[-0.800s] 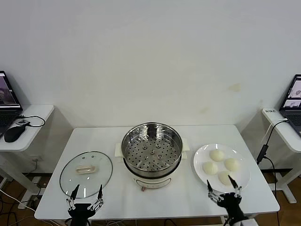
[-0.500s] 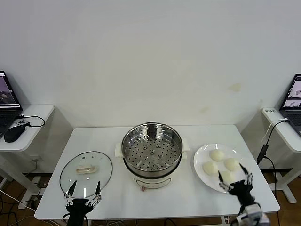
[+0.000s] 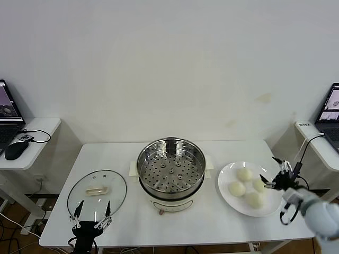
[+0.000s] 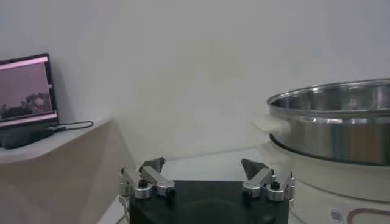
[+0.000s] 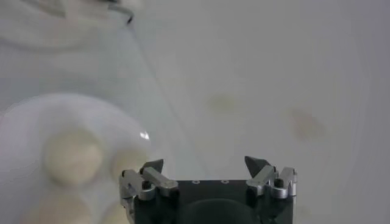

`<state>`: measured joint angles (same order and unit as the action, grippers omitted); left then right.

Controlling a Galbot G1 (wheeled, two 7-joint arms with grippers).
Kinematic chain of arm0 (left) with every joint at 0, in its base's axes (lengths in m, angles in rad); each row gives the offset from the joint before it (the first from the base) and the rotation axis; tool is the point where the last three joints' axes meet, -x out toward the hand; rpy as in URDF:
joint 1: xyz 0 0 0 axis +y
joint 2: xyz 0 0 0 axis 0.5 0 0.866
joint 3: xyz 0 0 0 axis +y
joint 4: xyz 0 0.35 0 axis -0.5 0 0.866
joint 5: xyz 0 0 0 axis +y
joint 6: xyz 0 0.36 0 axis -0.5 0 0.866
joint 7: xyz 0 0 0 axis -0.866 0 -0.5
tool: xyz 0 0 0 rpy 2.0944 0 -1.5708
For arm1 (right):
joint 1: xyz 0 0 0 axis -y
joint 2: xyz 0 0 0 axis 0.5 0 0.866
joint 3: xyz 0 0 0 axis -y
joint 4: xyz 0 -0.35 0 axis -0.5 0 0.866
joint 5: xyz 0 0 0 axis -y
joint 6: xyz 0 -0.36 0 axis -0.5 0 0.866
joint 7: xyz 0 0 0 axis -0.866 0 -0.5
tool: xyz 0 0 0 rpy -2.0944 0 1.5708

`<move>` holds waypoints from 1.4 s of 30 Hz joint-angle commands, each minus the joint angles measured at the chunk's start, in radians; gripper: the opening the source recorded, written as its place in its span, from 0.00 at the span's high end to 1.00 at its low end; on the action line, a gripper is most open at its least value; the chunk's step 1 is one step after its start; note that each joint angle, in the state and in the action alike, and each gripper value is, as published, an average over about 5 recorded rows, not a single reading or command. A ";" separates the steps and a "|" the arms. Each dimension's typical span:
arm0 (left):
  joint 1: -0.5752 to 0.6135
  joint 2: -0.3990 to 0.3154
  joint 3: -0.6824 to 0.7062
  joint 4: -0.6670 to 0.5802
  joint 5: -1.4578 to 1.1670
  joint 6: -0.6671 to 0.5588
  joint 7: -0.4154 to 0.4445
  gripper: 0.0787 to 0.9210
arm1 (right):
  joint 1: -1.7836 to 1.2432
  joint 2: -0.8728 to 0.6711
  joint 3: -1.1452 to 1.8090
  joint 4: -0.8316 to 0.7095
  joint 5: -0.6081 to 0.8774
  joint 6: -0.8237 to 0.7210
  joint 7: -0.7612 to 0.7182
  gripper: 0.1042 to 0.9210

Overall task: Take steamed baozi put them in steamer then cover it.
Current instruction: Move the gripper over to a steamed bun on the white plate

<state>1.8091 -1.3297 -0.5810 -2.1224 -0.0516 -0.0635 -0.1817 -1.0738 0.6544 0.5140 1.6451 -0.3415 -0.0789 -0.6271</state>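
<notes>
Right gripper [image 3: 279, 174], fingers apart, hovers beside four steamed baozi [image 3: 245, 174] on the plate [image 3: 225, 185]; left gripper [image 3: 89, 212], fingers apart, idles near the glass lid [image 3: 79, 198].

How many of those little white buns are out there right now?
4, all on the white plate right of the steamer: one at the back, one left, one right, one in front. None look hidden.
</notes>
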 commanded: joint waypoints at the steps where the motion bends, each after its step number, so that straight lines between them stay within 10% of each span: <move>1: -0.004 0.000 -0.005 0.001 0.008 0.004 0.000 0.12 | 0.267 -0.197 -0.191 -0.155 0.001 0.005 -0.254 0.12; 17: -0.010 0.002 -0.043 0.011 0.001 -0.001 -0.002 0.12 | 0.916 -0.033 -0.950 -0.505 0.011 0.164 -0.418 0.12; 42: -0.012 0.005 -0.077 0.015 -0.015 -0.005 -0.003 0.12 | 0.936 0.231 -0.992 -0.795 -0.107 0.184 -0.373 0.14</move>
<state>1.7972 -1.3272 -0.6564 -2.1076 -0.0668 -0.0682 -0.1840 -0.1665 0.8479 -0.4560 0.9129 -0.4267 0.0957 -1.0030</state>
